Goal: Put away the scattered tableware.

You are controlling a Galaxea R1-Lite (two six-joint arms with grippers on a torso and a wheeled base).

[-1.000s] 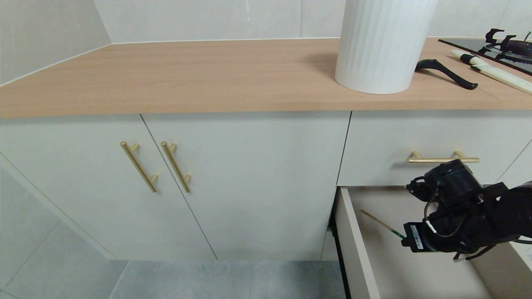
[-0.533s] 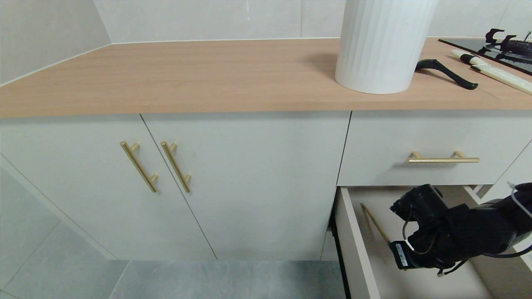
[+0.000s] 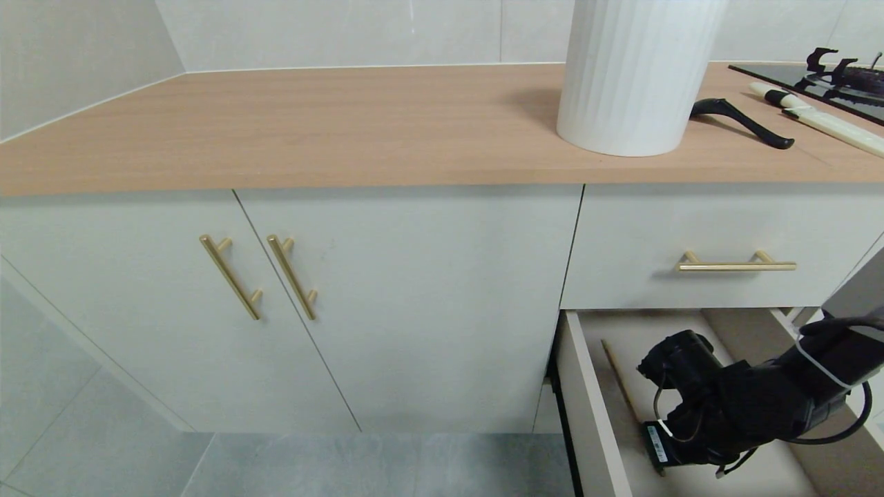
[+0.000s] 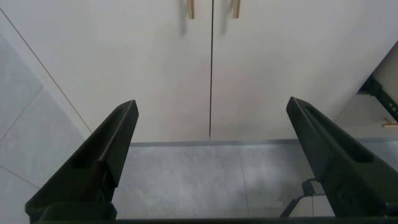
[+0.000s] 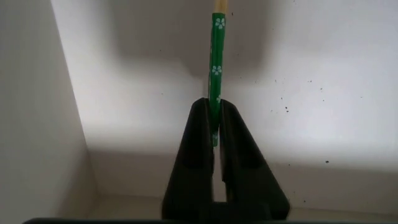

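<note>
A slender wooden chopstick [image 5: 217, 56], its green end dotted with white flowers, is clamped in the black right gripper [image 5: 215, 109] inside the smooth beige open drawer [image 3: 587, 400]. The left gripper [image 4: 211, 106] is held wide apart.

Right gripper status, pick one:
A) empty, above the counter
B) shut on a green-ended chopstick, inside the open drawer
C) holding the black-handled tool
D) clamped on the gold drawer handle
B: the right wrist view shows the right gripper shut on the chopstick at its green flowered end, and the head view shows that arm down inside the open drawer.
</note>
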